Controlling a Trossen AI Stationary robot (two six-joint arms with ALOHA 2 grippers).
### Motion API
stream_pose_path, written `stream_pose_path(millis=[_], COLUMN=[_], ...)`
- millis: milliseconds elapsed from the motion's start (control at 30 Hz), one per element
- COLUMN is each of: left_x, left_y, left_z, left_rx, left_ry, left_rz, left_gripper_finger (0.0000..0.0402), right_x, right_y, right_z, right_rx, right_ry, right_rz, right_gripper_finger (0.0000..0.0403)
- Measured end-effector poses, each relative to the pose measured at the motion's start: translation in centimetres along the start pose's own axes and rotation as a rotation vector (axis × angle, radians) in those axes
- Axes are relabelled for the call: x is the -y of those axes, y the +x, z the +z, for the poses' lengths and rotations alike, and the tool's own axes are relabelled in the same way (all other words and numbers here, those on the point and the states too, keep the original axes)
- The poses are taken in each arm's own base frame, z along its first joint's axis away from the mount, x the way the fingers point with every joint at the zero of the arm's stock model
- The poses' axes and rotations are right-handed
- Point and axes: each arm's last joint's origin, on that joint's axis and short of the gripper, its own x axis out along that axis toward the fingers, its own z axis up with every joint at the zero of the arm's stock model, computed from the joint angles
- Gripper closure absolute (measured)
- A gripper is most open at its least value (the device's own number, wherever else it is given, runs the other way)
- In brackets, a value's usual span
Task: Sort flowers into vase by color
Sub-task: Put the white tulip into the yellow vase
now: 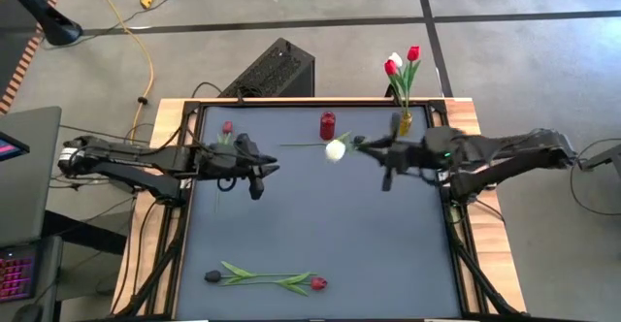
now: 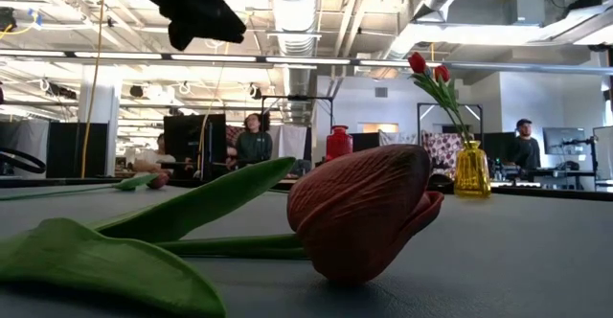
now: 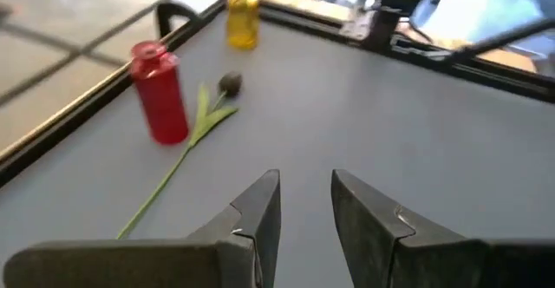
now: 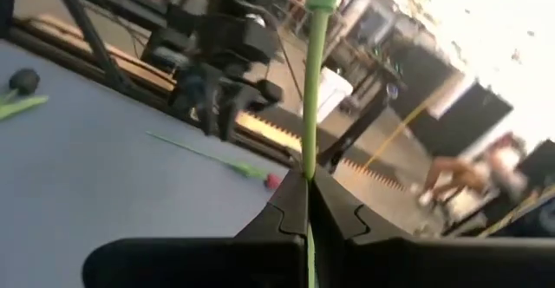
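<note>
Closest to the low camera lies a red tulip (image 2: pixel 364 217) on the table (image 1: pixel 320 215), its leaves stretching left. Over the table's left side the left gripper (image 1: pixel 258 178) hangs with fingers (image 3: pixel 260 210) slightly parted, empty; a dark-headed tulip (image 3: pixel 229 84) lies beside the red vase (image 1: pixel 327 125). Further right, the right gripper (image 1: pixel 363 145) pinches a white tulip (image 1: pixel 335 149) by its stem, near the yellow vase (image 1: pixel 404 122) holding red and white flowers. People sit in the workshop behind.
</note>
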Motion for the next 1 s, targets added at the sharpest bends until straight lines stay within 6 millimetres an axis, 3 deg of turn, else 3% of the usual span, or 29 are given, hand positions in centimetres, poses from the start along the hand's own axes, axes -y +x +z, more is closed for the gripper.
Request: stream_pose_path(millis=[267,467,667,1000], left_x=[0.2,-0.2,-0.3,-0.3], left_y=[0.9,0.8,0.8,0.9], left_z=[-2.9,-4.2,-4.3,-4.3], left_rx=[0.224,0.389,0.405,0.402], left_ry=[0.082,0.048,0.042,0.068], left_rz=[-0.081,-0.115,-0.118,-0.112], left_gripper_finger=[0.0308,0.0308,0.0308,0.0308], right_x=[2.4,3.1,3.1,3.0], right_y=[-5.9,-8.9,-9.7,-8.1], right_z=[-2.9,-6.5,-9.6,-15.1], right_rx=[-0.021,-0.007,0.059,0.088], right_ry=[0.192,0.278,0.359,0.447], right_rz=[-0.103,-0.344,-0.547,-0.807], right_gripper_finger=[0.0378,0.0378,0.0378,0.0378])
